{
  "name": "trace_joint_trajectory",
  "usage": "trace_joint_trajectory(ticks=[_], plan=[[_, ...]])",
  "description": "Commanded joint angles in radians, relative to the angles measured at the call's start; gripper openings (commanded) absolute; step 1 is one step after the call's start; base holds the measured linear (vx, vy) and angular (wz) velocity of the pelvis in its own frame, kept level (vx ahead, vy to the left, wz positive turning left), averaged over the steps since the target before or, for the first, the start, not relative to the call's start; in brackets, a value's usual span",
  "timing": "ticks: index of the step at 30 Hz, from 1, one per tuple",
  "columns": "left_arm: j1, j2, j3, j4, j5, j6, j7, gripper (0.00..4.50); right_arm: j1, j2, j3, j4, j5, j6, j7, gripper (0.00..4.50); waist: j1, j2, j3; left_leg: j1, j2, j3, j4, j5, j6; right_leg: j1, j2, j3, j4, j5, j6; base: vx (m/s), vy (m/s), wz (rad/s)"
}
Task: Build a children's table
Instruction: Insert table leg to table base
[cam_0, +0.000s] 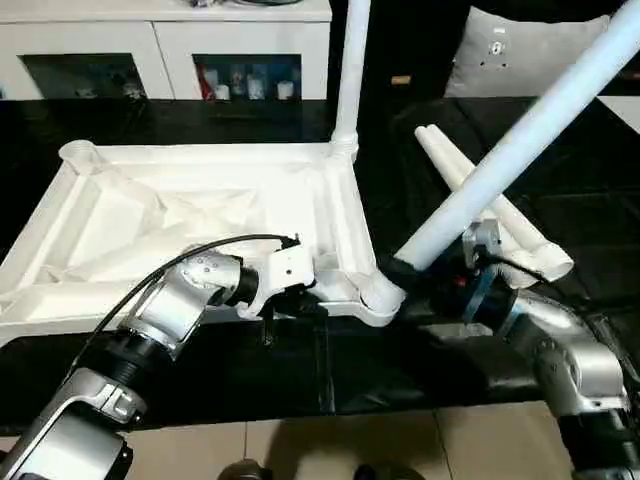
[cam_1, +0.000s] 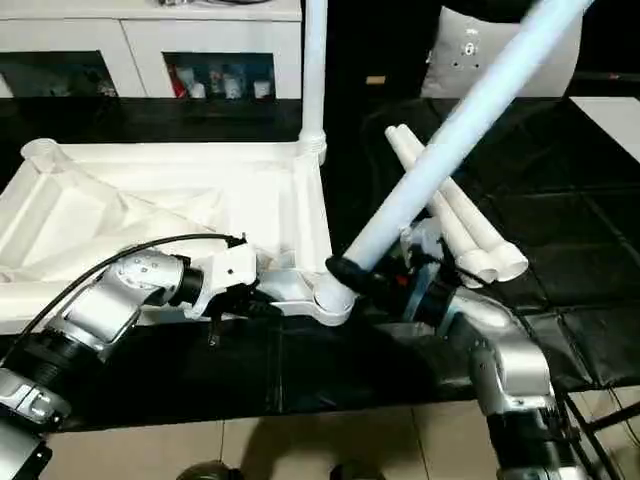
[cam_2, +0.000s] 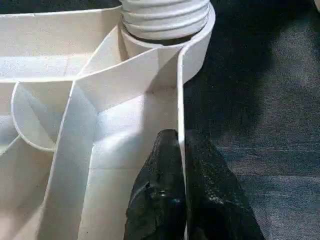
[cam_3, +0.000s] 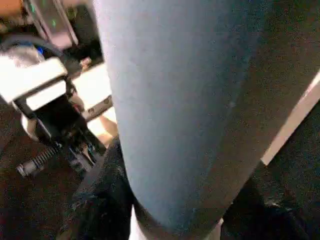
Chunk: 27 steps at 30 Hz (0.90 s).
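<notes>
- Nearest, at about 7 o'clock in the head view, the left claw is pinched tight on the thin near side wall of the tabletop, one black finger inside the wall and the other outside it.
- At about 4 o'clock, the right claw grips the thick end of a white leg; the leg slants up and away toward 2 o'clock, its lower end in the mouth of the near corner socket. In the right wrist view the leg blocks most of what lies beyond.
- The tabletop lies upside down on the black desk, ribbed underside up, spreading from the centre toward 9 o'clock.
- At its far right corner, near 12 o'clock, an upright leg stands in its socket; the left wrist view shows the slanted leg's ringed end in the near corner socket.
- The far left corner socket, near 10 o'clock, stands open.
- Two spare legs lie side by side on the desk at 2 o'clock, under the slanted leg and close behind the right claw.
- Farther off, a white cabinet with glass doors stands at 11 o'clock, and a grey cushion at 1 o'clock.
- Pale floor tiles show at 6 o'clock, below the desk edge.
</notes>
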Motion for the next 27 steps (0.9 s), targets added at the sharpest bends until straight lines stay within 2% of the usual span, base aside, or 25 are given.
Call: trace_joint_trajectory(ticks=[1,4,6,7,9,10,12,13,14,19,24,27], plan=[[-0.022,0.018,0.016,-0.008,0.009,-0.017,-0.004,0.00,0.046,-0.036,0.062,0.054,-0.105,0.017,-0.007,1.88,0.009,0.008,-0.069,-0.002,0.083,-0.025,-0.076,-0.065,0.058,0.066,-0.102,0.053,-0.068,-0.056,-0.286,0.000,0.000,0.00],[-0.026,0.023,0.009,-0.006,0.017,-0.024,-0.010,0.00,0.019,-0.046,0.123,0.170,-0.182,-0.068,0.029,1.88,0.007,0.009,-0.067,-0.003,0.083,-0.026,-0.077,-0.088,0.055,0.066,-0.105,0.054,-0.070,-0.082,-0.289,0.000,0.000,0.00],[-0.026,0.026,0.007,-0.008,0.019,-0.025,-0.011,0.00,0.012,-0.043,0.136,0.203,-0.194,-0.087,0.039,1.88,0.004,0.011,-0.061,-0.001,0.084,-0.026,-0.080,-0.128,0.050,0.063,-0.107,0.054,-0.078,-0.140,-0.286,0.000,0.000,0.00],[-0.027,0.029,0.005,-0.011,0.020,-0.026,-0.018,0.00,-0.004,-0.041,0.152,0.247,-0.209,-0.108,0.052,1.88,-0.002,0.012,-0.053,0.002,0.085,-0.029,-0.086,-0.185,0.038,0.061,-0.106,0.055,-0.088,-0.231,-0.272,0.000,0.000,0.00],[-0.031,0.036,-0.001,-0.014,0.022,-0.032,-0.035,0.00,-0.031,-0.042,0.179,0.298,-0.225,-0.123,0.085,1.88,-0.006,0.016,-0.044,0.006,0.085,-0.032,-0.091,-0.240,0.025,0.058,-0.108,0.056,-0.098,-0.334,-0.250,0.000,0.000,0.00],[-0.031,0.036,-0.001,-0.014,0.022,-0.032,-0.035,0.00,-0.031,-0.042,0.179,0.298,-0.225,-0.123,0.085,1.88,-0.008,0.014,-0.046,0.007,0.084,-0.033,-0.091,-0.248,0.022,0.059,-0.108,0.056,-0.100,-0.354,-0.244,0.000,0.000,0.00],[-0.049,0.040,-0.007,0.004,0.025,-0.047,-0.053,0.00,-0.067,-0.057,0.201,0.332,-0.229,-0.122,0.139,1.88,-0.014,0.017,-0.041,0.007,0.085,-0.037,-0.094,-0.265,0.021,0.055,-0.107,0.057,-0.101,-0.383,-0.231,0.000,0.000,0.00],[-0.064,0.041,-0.009,0.020,0.027,-0.056,-0.063,0.00,-0.087,-0.070,0.219,0.334,-0.226,-0.110,0.181,1.88,-0.017,0.015,-0.038,0.009,0.084,-0.036,-0.095,-0.272,0.027,0.053,-0.105,0.058,-0.105,-0.390,-0.229,0.000,0.000,0.00],[-0.067,0.041,-0.008,0.024,0.027,-0.059,-0.066,0.00,-0.092,-0.073,0.225,0.332,-0.224,-0.105,0.195,1.88,-0.016,0.015,-0.040,0.009,0.085,-0.037,-0.095,-0.263,0.029,0.055,-0.106,0.060,-0.103,-0.377,-0.231,0.000,0.000,0.00],[-0.098,0.038,-0.010,0.064,0.034,-0.080,-0.083,0.00,-0.121,-0.077,0.261,0.354,-0.238,-0.119,0.246,1.87,-0.014,0.016,-0.045,0.007,0.086,-0.030,-0.095,-0.151,0.069,0.061,-0.103,0.056,-0.090,-0.160,-0.285,0.000,0.000,0.00],[-0.152,0.036,-0.017,0.132,0.043,-0.116,-0.104,0.00,-0.171,-0.064,0.299,0.397,-0.255,-0.112,0.313,1.87,-0.012,0.013,-0.036,0.010,0.090,-0.032,-0.103,-0.204,0.058,0.058,-0.106,0.056,-0.097,-0.253,-0.278,0.000,0.000,0.00],[-0.180,0.034,-0.014,0.179,0.048,-0.136,-0.111,0.00,-0.185,-0.063,0.322,0.398,-0.265,-0.106,0.341,1.87,-0.011,0.014,-0.034,0.010,0.093,-0.032,-0.106,-0.214,0.051,0.057,-0.108,0.058,-0.097,-0.249,-0.278,0.000,0.000,0.00]])
